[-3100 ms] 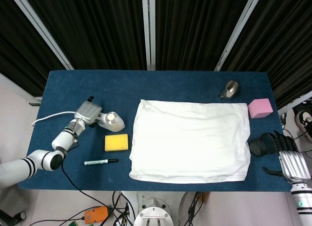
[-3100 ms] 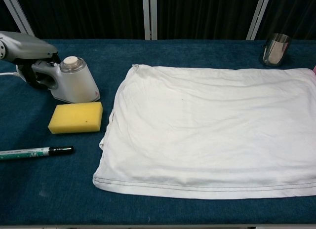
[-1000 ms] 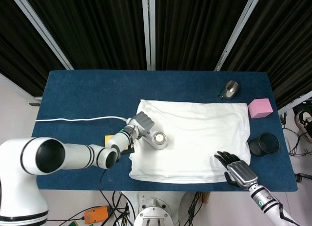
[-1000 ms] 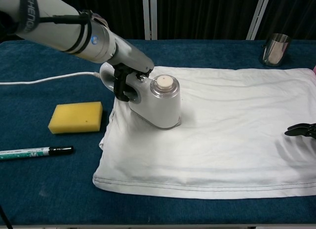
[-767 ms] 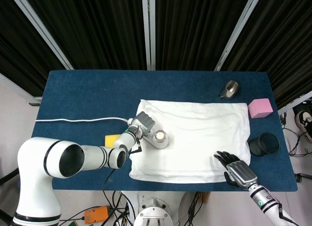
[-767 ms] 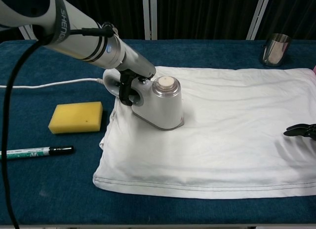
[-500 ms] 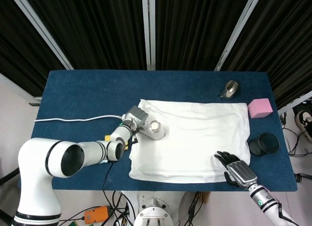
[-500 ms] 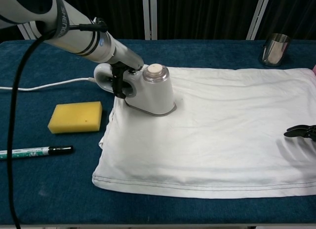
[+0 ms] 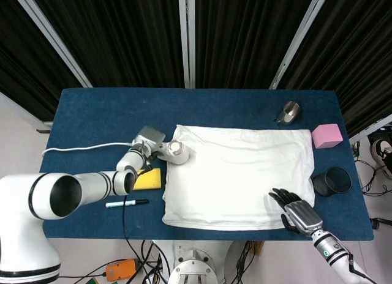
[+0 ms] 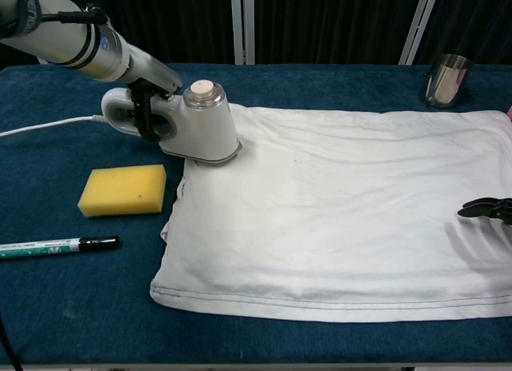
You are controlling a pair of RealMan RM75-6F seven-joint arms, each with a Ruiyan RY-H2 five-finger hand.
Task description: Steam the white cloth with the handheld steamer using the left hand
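The white cloth (image 9: pixel 239 177) (image 10: pixel 344 219) lies flat in the middle of the blue table. A white handheld steamer (image 9: pixel 173 152) (image 10: pixel 198 125) stands at the cloth's far left corner, its base partly on the cloth's edge and partly on the table. My left hand (image 9: pixel 143 150) (image 10: pixel 147 109) grips the steamer's loop handle from the left. My right hand (image 9: pixel 295 211) rests with fingers spread on the cloth's near right corner. Only its dark fingertips (image 10: pixel 483 209) show in the chest view.
A yellow sponge (image 9: pixel 149 179) (image 10: pixel 122 189) and a marker pen (image 9: pixel 125 203) (image 10: pixel 56 245) lie left of the cloth. The steamer's white cable (image 9: pixel 86 147) trails left. At the far right stand a metal cup (image 9: pixel 289 111) (image 10: pixel 446 79), a pink block (image 9: pixel 326 135) and a black cup (image 9: pixel 335 181).
My left hand has slid the steamer left and away from me, from the cloth's left-middle to its far left corner. The right hand has moved from beside the black cup onto the cloth.
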